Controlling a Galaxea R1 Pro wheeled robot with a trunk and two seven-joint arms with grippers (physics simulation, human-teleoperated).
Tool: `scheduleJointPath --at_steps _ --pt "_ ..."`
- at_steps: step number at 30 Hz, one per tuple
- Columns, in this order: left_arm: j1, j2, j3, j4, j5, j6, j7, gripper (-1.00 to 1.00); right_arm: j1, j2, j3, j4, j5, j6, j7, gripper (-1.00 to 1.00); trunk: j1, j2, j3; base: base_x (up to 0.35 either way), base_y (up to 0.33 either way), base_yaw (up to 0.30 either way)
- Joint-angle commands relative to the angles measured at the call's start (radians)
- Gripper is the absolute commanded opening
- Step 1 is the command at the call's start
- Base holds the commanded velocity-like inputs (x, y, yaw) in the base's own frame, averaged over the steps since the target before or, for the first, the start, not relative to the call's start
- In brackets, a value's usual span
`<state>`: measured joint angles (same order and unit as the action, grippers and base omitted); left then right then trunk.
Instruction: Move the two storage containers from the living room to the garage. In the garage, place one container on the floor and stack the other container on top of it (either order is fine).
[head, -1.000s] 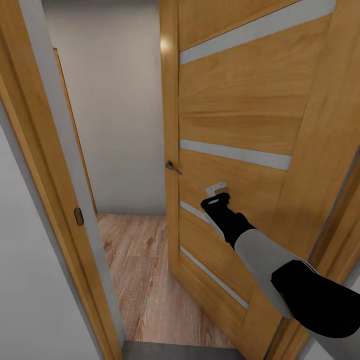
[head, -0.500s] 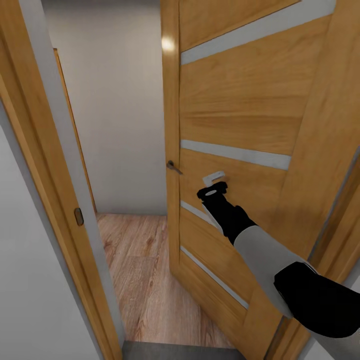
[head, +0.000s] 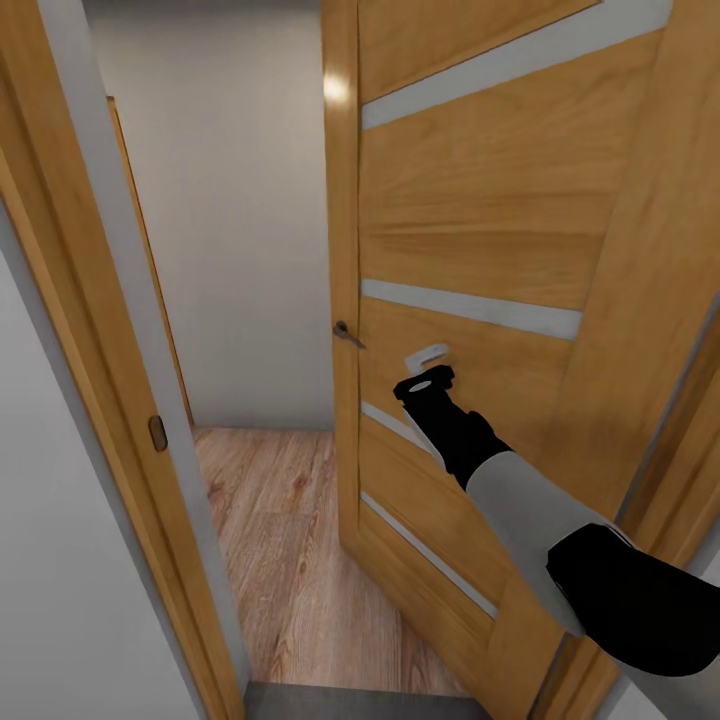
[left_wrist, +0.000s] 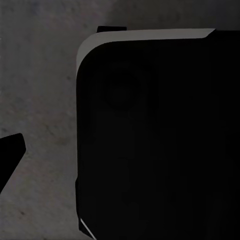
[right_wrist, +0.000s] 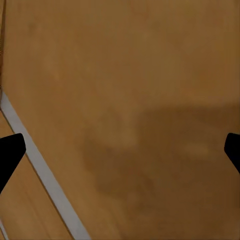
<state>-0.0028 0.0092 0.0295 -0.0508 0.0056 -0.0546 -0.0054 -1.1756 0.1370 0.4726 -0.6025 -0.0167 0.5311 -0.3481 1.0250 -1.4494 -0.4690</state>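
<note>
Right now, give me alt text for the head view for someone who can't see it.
The right gripper reaches out to a half-open wooden door, just right of its handle. Through the gap, a light wood plank floor meets a pale wall.

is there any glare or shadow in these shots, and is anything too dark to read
Head view: a small bright glare spot on the door near its left edge. Right wrist view: a soft darker shadow patch across the wood. Left wrist view: mostly a black, unreadable shape against dim grey floor.
</note>
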Motion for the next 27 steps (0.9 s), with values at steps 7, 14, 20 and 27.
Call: scheduleJointPath --at_steps 7,14,20,27 --pt "0.0 0.0 0.003 0.0 0.001 -0.004 0.0 1.0 -0.001 -0.001 0.005 -0.005 -0.005 0.008 -0.006 1.0 0.0 -0.001 -0.001 0.0 0.0 0.0" --pt "0.0 0.001 0.003 -0.001 0.002 -0.004 -0.001 1.0 -0.001 -0.004 0.005 -0.002 -0.007 0.005 -0.005 1.0 0.0 -0.001 -0.001 0.0 0.0 0.0" --pt "0.0 0.0 0.003 -0.001 -0.003 -0.003 -0.001 1.0 0.002 -0.001 0.006 0.007 -0.013 -0.007 -0.005 1.0 0.0 -0.001 -0.001 0.026 0.0 0.0" --pt "0.0 0.0 0.0 0.0 -0.007 -0.002 -0.003 1.0 0.002 0.001 0.007 0.007 -0.004 -0.008 -0.014 1.0 0.0 -0.001 -0.001 0.256 0.0 0.0"
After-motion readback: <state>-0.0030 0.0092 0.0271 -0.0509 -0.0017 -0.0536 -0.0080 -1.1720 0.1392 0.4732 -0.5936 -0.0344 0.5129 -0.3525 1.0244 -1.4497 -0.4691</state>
